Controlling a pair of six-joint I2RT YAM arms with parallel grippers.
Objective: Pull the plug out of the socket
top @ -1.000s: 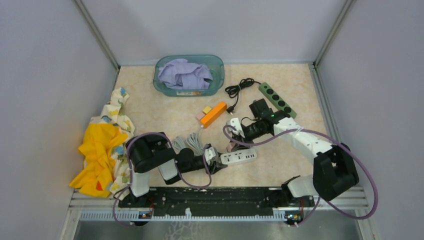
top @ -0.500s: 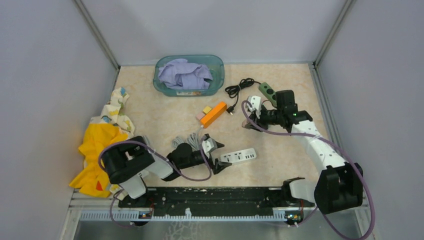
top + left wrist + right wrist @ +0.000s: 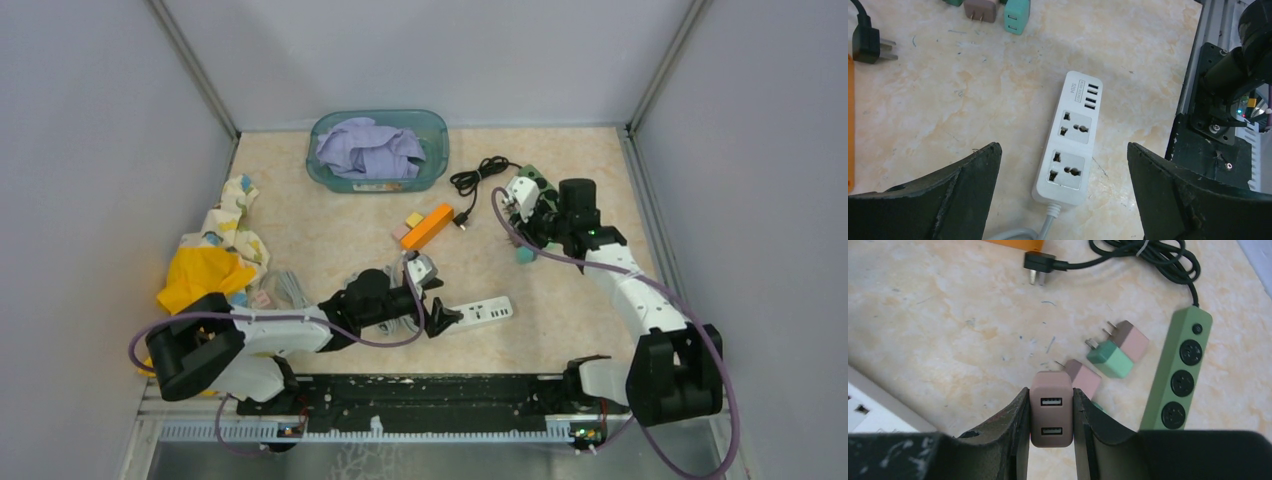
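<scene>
The white power strip (image 3: 478,313) lies flat near the front of the table, and both its sockets (image 3: 1069,145) are empty. My left gripper (image 3: 432,300) is open, with its jaws wide apart on either side of the strip's cord end (image 3: 1063,165), touching nothing. My right gripper (image 3: 522,208) is at the back right, shut on a pinkish-brown USB plug (image 3: 1051,410). It holds the plug above the table beside the green power strip (image 3: 1178,375).
Loose pink and teal plugs (image 3: 1118,350) lie under my right gripper. A black cord (image 3: 478,178) with its plug (image 3: 1040,262) runs from the green strip. An orange block (image 3: 428,227), a teal tub (image 3: 432,128) of cloth and yellow cloth (image 3: 200,280) lie to the left.
My right gripper has carried the plug from the white strip to the back right, near the green strip. My left arm's elbow swung left, and its gripper stayed at the strip's cord end.
</scene>
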